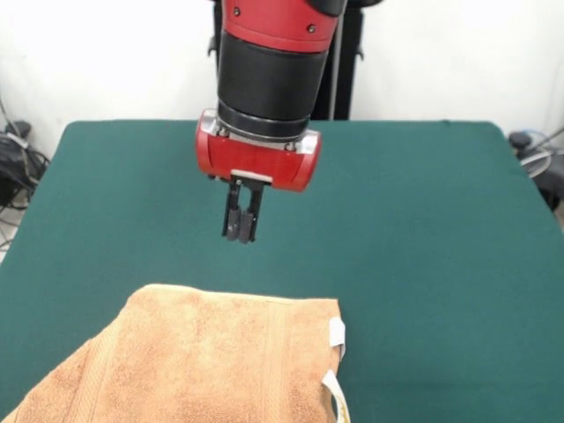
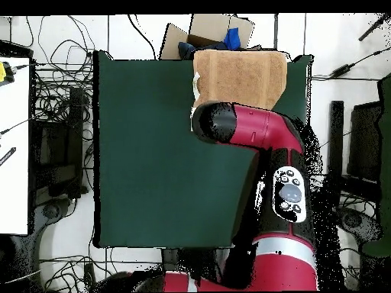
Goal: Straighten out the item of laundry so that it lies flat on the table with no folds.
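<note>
1. Peach-orange towel point(image 1: 198, 361) at the front-view near edge of the green counter point(image 1: 423, 211), left of centre; running out of the bottom of that view, so full extent not visible there; in the overhead view, lying at the counter's top edge, right of middle, partly under the arm.
2. Mostly flat on top; far edge straight; left side falling away on a slant, probably a turned-under or doubled corner; white tags point(image 1: 336, 332) along the right edge, lower one curling up.
3. Pincer point(image 1: 241, 236) hanging above the towel just inside its far edge, apart from the cloth; fingers pressed together, holding nothing.
4. Handling, as a judgement: soft, light terry; limp, no stiffness; likely to drape and drag rather than slide as a sheet; felt underneath probably grippy, so a pull may bunch the cloth; nothing fragile.
5. Best hold, as a judgement: a pinch at a corner or on the woven border band point(image 1: 273, 366), where the weave is firmer; for the slanted left side, a hold at the edge of the fold, then a draw outward, low over the counter.
</note>
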